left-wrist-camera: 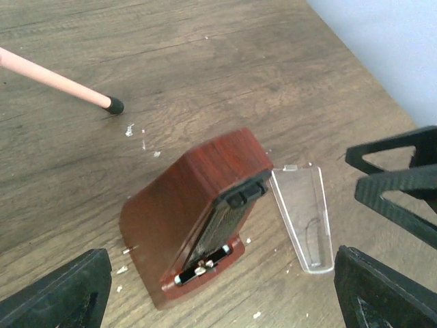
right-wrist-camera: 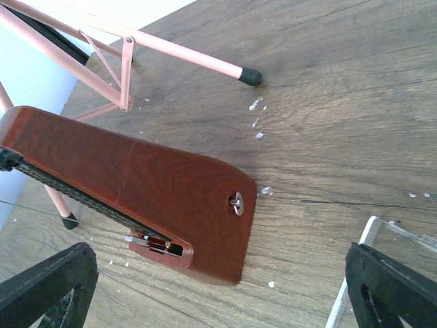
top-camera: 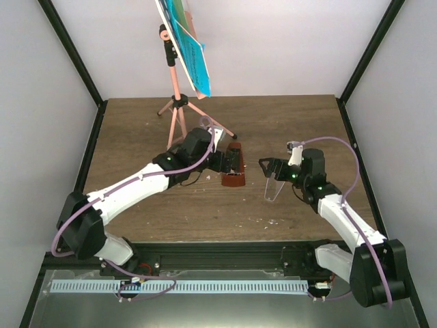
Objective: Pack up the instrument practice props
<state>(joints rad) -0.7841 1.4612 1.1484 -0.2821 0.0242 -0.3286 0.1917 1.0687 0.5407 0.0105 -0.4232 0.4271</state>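
Above the table (top-camera: 287,123), the music stand (top-camera: 179,102) runs off-frame.

one stand (top-camera: 176,76), one metronome (top-camera: 233,171), one clear cover (top-camera: 274,188)

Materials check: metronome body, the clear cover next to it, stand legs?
Metronome body: wood or wood-look plastic, can't tell which; reddish-brown and glossy, with grain streaks.
Clear cover: looks like hard transparent plastic; the table grain shows through it.
Stand legs: thin pink tubes, probably painted metal; black tips look like rubber.
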